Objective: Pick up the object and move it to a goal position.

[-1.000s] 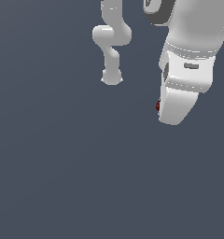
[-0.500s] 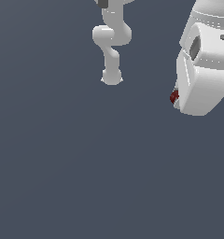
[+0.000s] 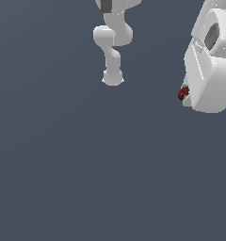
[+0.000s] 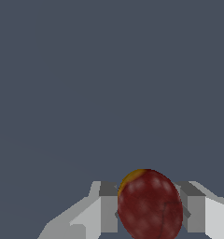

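- Gripper state: the white robot gripper [image 4: 150,207] has its jaws pinching the small dark red, roundish object [image 4: 150,205]; the wrist view shows a grey finger pad [image 4: 108,207] on each side of it, both flush against its flanks
- Object detail: the dark red object carries a small yellow-orange patch near one end and a faint mottled surface
- Object location: in the exterior view the object [image 3: 182,93] shows only as a small red patch at the edge of the large white gripper housing [image 3: 210,75], near the exterior view's right; most of it is hidden behind the housing
- Surroundings: a plain dark grey-blue counter [image 3: 86,179] fills both views; the white jointed arm base [image 3: 112,52] stands well apart, toward the top of the exterior view. No goal marker is visible
- Task stage, as judged: the pick appears complete and the carry to the goal is in hand
- Risk 1: the rounded surface gives the flat pads little contact area; abrupt acceleration or a wrist rotation could roll the object out of the grasp
- Risk 2: any loosening of the jaws before the goal would drop the object, which would likely roll away on the flat counter
- Risk 3: with the goal out of sight in these views, placement accuracy cannot be confirmed from them
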You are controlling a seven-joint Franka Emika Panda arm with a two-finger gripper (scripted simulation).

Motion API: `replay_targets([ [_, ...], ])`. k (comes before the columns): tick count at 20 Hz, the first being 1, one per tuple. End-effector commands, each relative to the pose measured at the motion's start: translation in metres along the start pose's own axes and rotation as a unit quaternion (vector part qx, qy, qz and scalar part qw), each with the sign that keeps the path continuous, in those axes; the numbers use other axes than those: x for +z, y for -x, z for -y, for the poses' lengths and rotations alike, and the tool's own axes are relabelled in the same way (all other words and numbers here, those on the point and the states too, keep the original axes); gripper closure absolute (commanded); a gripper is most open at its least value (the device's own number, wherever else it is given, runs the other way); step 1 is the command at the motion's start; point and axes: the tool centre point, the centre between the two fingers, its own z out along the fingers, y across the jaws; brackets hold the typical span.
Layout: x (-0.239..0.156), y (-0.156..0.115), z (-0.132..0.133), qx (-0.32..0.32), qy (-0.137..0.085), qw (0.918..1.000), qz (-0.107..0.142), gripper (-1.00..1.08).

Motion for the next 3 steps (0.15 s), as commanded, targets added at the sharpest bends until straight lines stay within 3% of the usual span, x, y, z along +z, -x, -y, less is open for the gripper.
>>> replay_targets([
  [1, -0.0016, -0.0007, -0.0005, 0.000, 0.000, 1.0000, 0.000, 1.08],
  [3, -0.0018, -0.0008, -0.0005, 0.000, 0.000, 1.0000, 0.000, 1.08],
])
